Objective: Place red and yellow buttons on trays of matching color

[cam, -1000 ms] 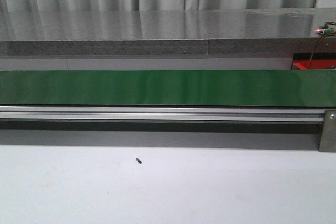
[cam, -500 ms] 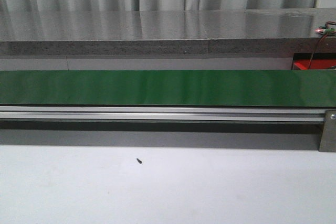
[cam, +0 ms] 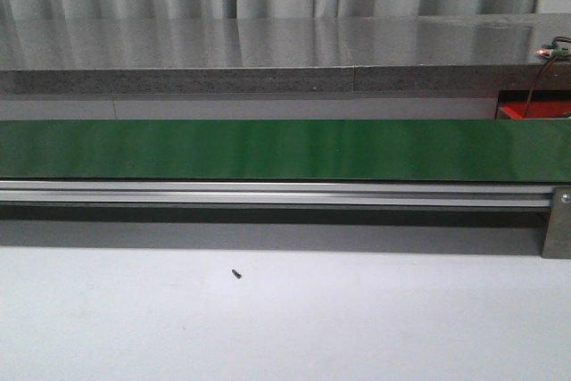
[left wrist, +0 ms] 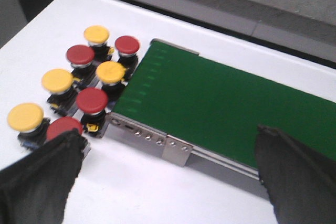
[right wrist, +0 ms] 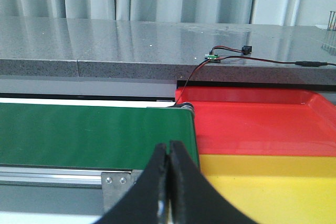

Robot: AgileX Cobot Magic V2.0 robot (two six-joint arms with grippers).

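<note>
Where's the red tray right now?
In the right wrist view, the red tray sits just past the end of the green conveyor belt, with the yellow tray alongside it, nearer the camera.

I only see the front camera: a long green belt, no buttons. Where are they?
Observer: The left wrist view shows eight round-capped push buttons, four red, four yellow, clustered on the white table at the green conveyor belt's end.
Operator: And the trays?
Observer: The right wrist view shows a red plastic tray and a yellow plastic tray touching, beside the belt's end.
Operator: Holding anything?
Observer: No. The left gripper is open, the right gripper shut, both empty.
</note>
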